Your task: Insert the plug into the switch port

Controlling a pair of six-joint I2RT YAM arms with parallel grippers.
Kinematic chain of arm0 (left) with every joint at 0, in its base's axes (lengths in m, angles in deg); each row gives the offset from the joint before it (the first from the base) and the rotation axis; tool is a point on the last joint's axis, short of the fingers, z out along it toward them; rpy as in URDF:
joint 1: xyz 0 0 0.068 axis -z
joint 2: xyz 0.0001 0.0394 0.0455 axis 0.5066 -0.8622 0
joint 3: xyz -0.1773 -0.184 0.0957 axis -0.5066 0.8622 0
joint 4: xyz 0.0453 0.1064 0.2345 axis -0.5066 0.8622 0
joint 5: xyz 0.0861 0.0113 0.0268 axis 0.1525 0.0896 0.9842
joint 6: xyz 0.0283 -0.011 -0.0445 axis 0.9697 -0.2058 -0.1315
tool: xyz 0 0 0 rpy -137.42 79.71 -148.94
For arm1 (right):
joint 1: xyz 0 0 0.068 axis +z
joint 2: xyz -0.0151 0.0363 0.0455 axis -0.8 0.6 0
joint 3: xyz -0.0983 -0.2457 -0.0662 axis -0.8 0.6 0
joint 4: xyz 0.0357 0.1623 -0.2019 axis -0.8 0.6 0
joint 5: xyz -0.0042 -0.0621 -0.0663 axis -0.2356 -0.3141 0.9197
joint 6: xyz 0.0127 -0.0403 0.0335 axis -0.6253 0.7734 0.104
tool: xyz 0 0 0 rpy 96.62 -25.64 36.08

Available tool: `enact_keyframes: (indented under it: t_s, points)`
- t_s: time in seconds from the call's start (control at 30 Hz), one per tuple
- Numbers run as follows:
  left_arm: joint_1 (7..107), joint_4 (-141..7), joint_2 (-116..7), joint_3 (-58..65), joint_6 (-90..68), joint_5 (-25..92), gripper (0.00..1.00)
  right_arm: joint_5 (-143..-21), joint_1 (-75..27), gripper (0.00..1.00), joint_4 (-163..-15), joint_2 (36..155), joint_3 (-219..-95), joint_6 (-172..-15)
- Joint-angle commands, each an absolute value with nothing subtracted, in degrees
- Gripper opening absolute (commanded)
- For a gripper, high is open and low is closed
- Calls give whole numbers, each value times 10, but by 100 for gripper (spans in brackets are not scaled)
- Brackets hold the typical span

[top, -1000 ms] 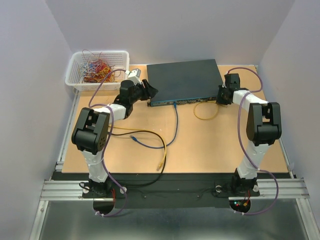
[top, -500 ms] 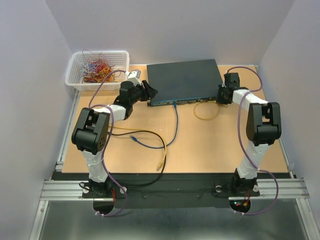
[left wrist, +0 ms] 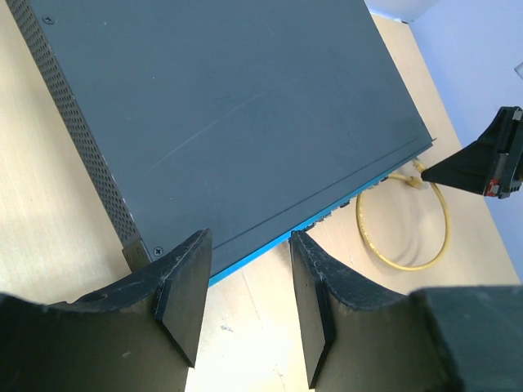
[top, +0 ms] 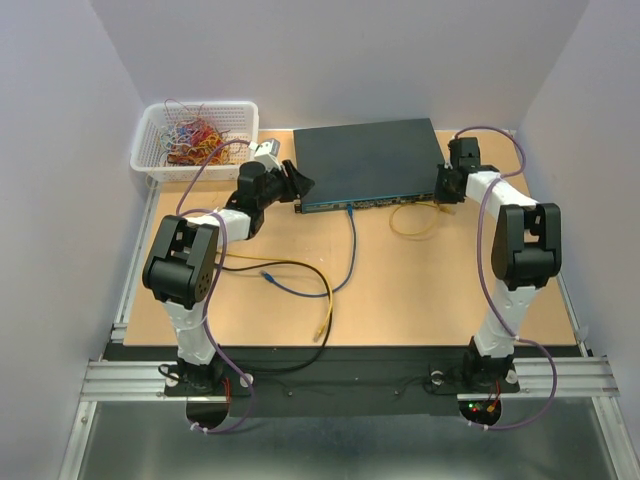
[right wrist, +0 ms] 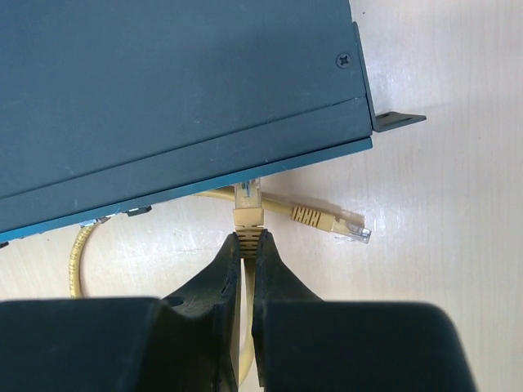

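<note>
Tan wood of the table [top: 420,290] is carrying everything. The dark, flat switch [top: 368,160] is sitting at the far middle. Its port row is facing the arms but showing from above only as a thin blue strip, and in both wrist views the ports are hiding under the lid's overhang. A white basket [top: 150,150] is standing at the far left, its tangle of wires too fine to sort out.

The left gripper [left wrist: 245,273] is hovering at the switch's near-left corner, jaws parted with nothing between them. Whether a fingertip is touching the casing is unclear.

The right gripper [right wrist: 248,238] is pinching the plug [right wrist: 248,196] by its boot, jaws clamped tight. The plug is pointing at the front face near the right end. Its tip is lying hidden under the edge, so how far in it is sitting cannot be told. Its yellow cable [right wrist: 75,261] is looping away, partly cut off. The cable's second connector [right wrist: 347,230] is lying loose just beside.
</note>
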State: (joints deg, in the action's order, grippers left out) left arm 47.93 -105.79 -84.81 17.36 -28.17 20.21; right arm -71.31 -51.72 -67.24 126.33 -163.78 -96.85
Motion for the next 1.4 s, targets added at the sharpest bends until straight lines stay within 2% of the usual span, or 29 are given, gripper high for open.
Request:
enact_keyframes:
  t_s: [0.0, 0.53, 1.07, 1.37]
  points:
    - [474, -1093, -843, 183, -272, 191, 53, -681, -527, 0, -797, 1275, -1691, -965]
    - [469, -1101, -848, 183, -274, 182, 53, -641, -529, 1, -808, 1289, -1683, -959]
    - [464, -1102, -848, 186, -275, 181, 53, -686, -529, 0, -847, 1346, -1789, -960]
    - [464, -1098, -840, 190, -278, 181, 53, -690, -529, 0, -978, 1347, -1762, -953]
